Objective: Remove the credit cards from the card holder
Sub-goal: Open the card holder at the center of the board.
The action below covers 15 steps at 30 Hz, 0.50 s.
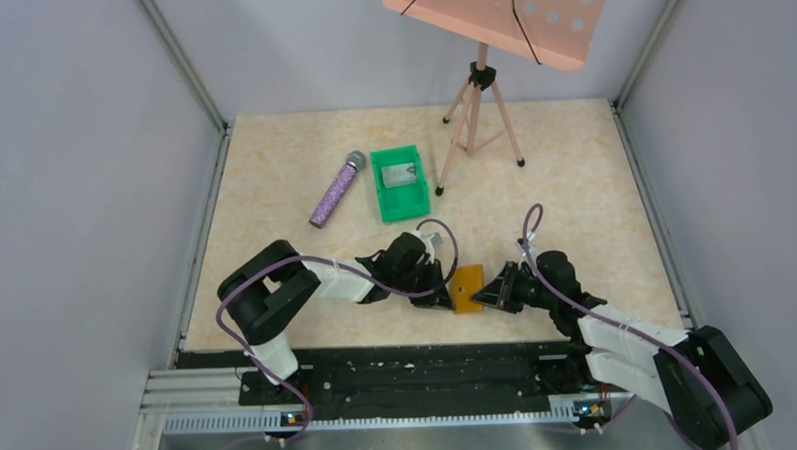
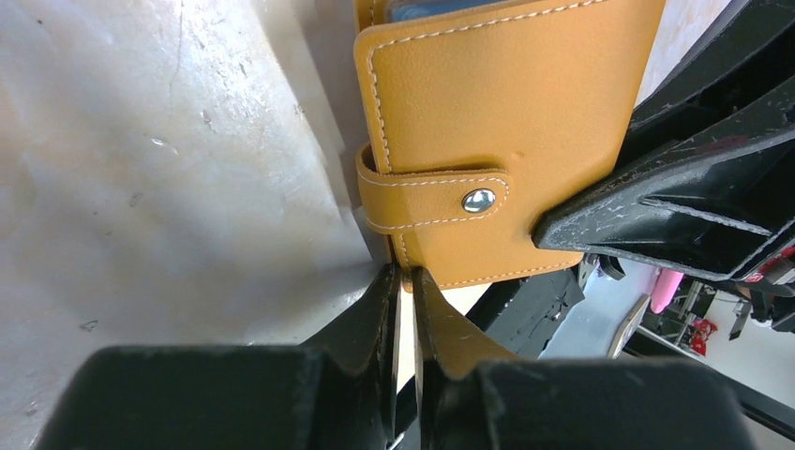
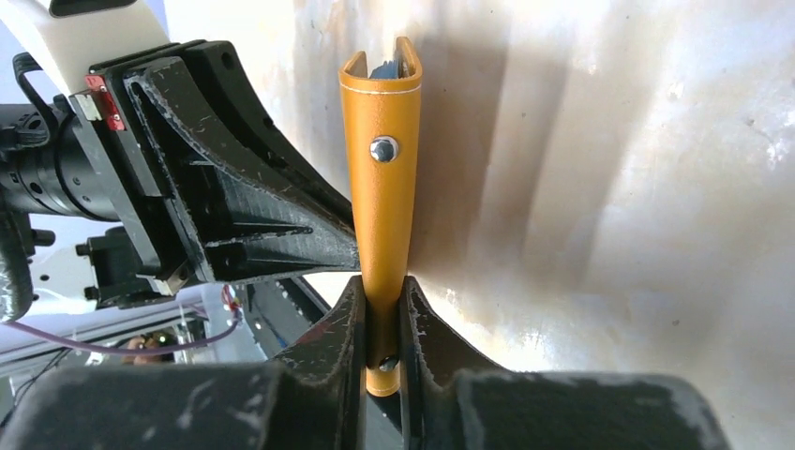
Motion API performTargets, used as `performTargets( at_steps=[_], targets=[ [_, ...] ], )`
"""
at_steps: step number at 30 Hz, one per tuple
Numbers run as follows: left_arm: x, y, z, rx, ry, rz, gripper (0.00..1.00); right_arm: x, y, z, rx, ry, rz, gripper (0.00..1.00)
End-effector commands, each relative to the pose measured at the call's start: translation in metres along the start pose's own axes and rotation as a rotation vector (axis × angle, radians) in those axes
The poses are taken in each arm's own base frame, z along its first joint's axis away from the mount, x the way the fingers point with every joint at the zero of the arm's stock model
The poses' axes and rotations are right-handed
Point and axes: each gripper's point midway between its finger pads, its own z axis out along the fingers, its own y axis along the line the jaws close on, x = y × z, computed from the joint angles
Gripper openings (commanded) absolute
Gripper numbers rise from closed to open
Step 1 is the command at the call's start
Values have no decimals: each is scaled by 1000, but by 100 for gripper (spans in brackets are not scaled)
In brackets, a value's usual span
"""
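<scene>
Near the near edge of the table [image 1: 594, 198], about midway along it, the card holder [image 1: 467, 288] is held between the two grippers, folded closed with its clasp tab snapped over the outer face. The right gripper [image 3: 382, 286] is clamped on it, one finger pressed to each face. The left gripper [image 2: 404, 274] meets it from the opposite side, its fingers drawn almost together with only a thin slit between them, pinching the holder's lower corner. Toward the middle of the table sits a green bin [image 1: 406, 207] with one silvery-grey credit card [image 1: 401, 172] lying inside. A purple microphone [image 1: 335, 190] lies just left of the bin, and a music stand [image 1: 481, 112] rises nearer the far edge.
</scene>
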Motion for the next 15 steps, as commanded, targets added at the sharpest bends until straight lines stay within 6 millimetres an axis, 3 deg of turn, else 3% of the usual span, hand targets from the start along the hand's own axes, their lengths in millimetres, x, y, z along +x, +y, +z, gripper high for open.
performTargets(
  at_steps=[1,7,11,15],
  targets=[
    [-8,-10,-3,27,-50,33,15,-24,21,-3,-24,-76,-68,1],
    [-31,-24,-28,-48,-139,95,34,-32,27,-11,-3,-114,-69,0],
    [-49,-44,-48,-92,-188,150,43,-34,28,-13,23,-113,-51,0],
    [-57,-68,-52,-81,-204,207,49,-37,31,-14,25,-118,-35,0]
  ],
)
